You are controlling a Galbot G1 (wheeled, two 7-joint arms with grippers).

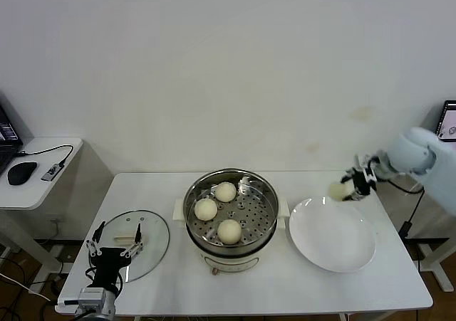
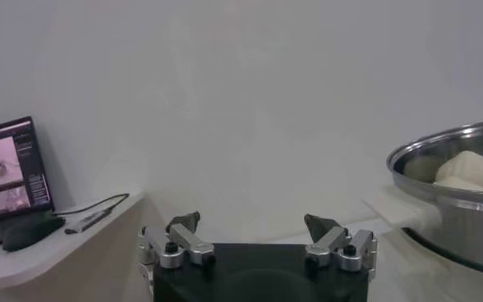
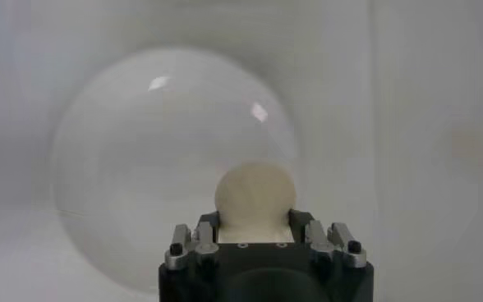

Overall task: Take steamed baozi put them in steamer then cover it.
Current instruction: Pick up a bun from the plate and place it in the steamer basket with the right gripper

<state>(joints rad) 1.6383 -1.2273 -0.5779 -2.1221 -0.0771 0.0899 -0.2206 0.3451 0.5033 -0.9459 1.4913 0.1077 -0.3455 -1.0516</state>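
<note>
Right hand [image 1: 349,188]: clamped on baozi [image 1: 338,191], above plate [image 1: 332,234] far rim | Left hand [image 1: 114,240]: spread wide, nothing held, over cover [image 1: 153,237] | Steamer [image 1: 231,211]: three buns on tray, uncovered

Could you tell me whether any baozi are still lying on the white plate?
No, the white plate is bare; the last baozi is held in the right tool above its rim.

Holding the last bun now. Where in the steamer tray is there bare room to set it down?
The perforated steel steamer has bare holes along its right half. Three cream-white buns crowd the left and front. The right gripper holds the fourth bun above the white plate.
</note>
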